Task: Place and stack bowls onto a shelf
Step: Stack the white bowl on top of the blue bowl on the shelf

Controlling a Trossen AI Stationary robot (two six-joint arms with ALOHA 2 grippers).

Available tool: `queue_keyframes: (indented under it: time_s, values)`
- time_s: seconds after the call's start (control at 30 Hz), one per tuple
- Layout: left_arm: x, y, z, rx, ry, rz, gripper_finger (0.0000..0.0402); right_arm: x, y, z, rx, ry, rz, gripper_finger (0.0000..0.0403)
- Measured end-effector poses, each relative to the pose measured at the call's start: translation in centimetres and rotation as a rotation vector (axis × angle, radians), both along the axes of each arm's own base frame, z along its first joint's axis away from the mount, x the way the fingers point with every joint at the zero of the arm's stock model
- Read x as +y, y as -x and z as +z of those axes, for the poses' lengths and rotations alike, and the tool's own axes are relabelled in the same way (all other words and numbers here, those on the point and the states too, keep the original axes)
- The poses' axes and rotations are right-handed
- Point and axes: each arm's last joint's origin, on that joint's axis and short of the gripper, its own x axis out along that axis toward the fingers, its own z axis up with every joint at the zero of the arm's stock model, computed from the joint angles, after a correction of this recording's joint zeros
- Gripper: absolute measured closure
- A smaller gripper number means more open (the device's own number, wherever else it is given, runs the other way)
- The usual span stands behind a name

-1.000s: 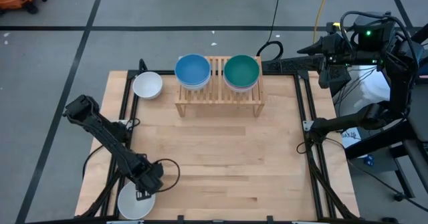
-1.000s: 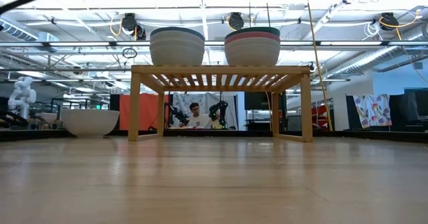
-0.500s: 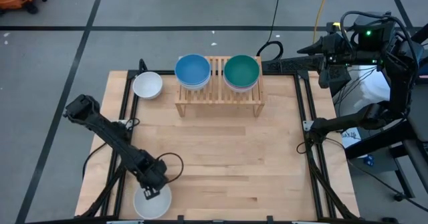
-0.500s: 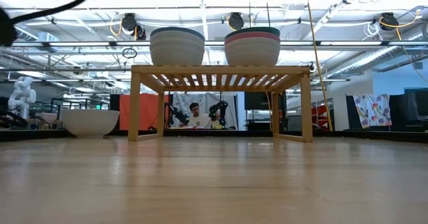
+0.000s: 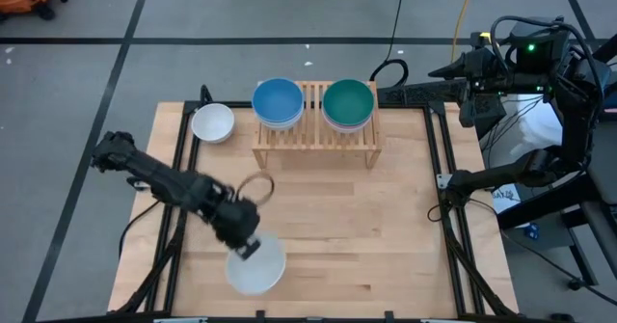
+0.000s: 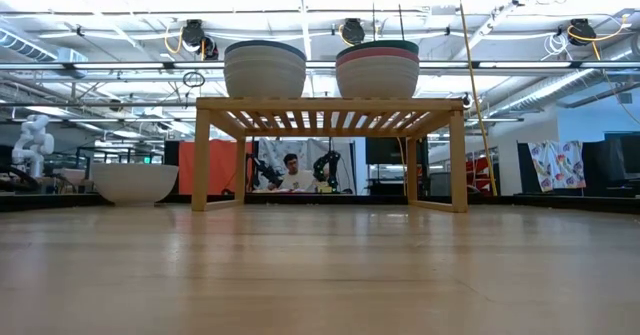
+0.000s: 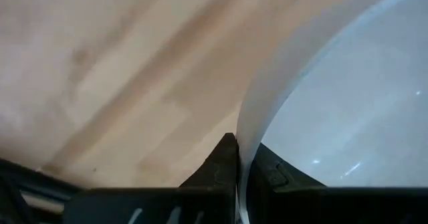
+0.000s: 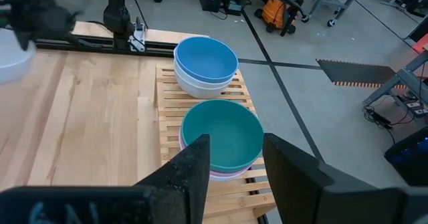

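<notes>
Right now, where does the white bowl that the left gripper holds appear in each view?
High view: the white bowl is near the table's front edge, left of centre, its rim held by the left gripper.
Low view: not in it.
Left wrist view: it fills the right side.
Right wrist view: probably the white shape at the left edge.
Landmark: the shelf, seen in all but the left wrist view.

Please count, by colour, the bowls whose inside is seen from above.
White: 2, a loose bowl and a held bowl
Blue bowl: 1
Green bowl: 1
Total: 4
</notes>
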Motion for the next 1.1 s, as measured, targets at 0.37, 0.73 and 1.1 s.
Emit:
queue_keyframes:
  time_s: [0.37, 0.73, 1.1]
  values:
    - [8.8, -0.6, 10.5, -0.279, -0.263, 0.322, 0.0396, 0.0, 0.0, 0.0, 0.002, 0.004, 0.0, 0.0269]
    - [15.8, 1.7, 15.6, -0.436, -0.421, 0.396, 0.0396, 0.0, 0.0, 0.0, 0.003, 0.007, 0.001, 0.0269]
    - [22.1, 3.2, 16.0, -0.417, -0.623, 0.335, 0.0396, 0.0, 0.0, 0.0, 0.003, 0.006, 0.001, 0.0269]
